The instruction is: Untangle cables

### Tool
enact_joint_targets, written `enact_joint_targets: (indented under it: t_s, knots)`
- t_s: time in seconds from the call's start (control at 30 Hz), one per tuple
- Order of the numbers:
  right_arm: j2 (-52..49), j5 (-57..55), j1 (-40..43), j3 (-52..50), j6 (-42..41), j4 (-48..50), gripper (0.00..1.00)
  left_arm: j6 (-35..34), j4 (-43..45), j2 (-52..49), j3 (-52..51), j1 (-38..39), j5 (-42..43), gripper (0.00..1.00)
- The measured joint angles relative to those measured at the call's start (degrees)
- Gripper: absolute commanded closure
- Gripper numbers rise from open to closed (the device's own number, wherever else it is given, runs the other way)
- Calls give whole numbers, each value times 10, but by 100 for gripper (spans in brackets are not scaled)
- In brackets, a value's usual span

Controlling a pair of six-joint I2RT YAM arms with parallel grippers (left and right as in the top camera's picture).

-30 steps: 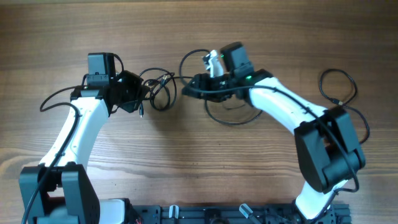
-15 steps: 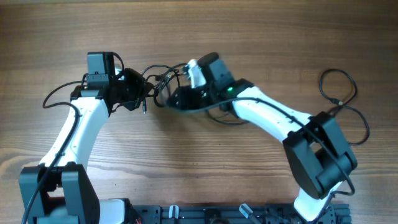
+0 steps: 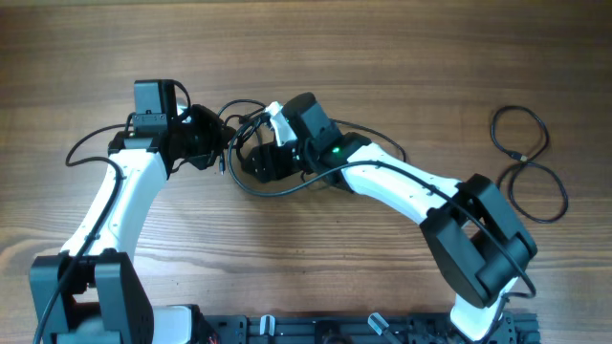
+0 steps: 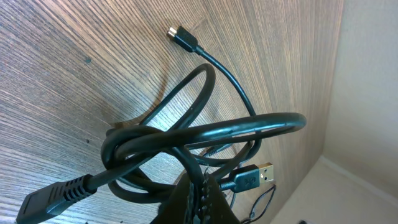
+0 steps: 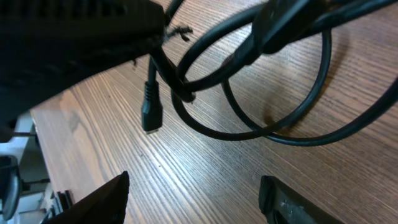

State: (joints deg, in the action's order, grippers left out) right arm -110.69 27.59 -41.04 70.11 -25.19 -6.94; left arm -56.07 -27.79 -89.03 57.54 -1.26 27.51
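Observation:
The cables form a knotted black bundle at the table's centre left. My left gripper is shut on one strand of it. In the left wrist view the gripper pinches a thick cord, with the tangle looping above it, a USB plug to the right and a small plug hanging above the wood. My right gripper is right beside the bundle. Its fingers stand wide open over bare wood in the right wrist view, with the cable loops and a hanging plug just ahead.
A separate black cable lies in two loose loops near the right edge of the wooden table. The arm bases and a black rail line the front edge.
The right arm has swung left across the table until its gripper is close to the left gripper and the bundle. A cable loop under it shifted left too. The left arm stayed put.

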Motion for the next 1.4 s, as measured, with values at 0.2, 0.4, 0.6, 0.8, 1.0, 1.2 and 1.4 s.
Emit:
enact_joint_targets:
  t_s: [0.2,0.4,0.6,0.8,1.0,1.2,1.4]
  knots:
    - [-22,-11,-11,-3,54,64,24,0,0,0,0,0,-2,96]
    - [-82,-18,-35,-3,75,137,21,0,0,0,0,0,-2,96]
    - [-101,-25,-34,-4,76,186,27,0,0,0,0,0,-2,96]
    - [-102,-57,-34,-4,78,189,78,0,0,0,0,0,-2,96]
    - [-102,-27,-36,-2,86,185,96,0,-2,0,0,0,-2,96]
    - [-73,129,10,-3,2,150,96,-2,-1,0,0,0,-2,96]
    - [-52,362,103,-3,-102,109,95,-2,0,0,0,1,-9,96]
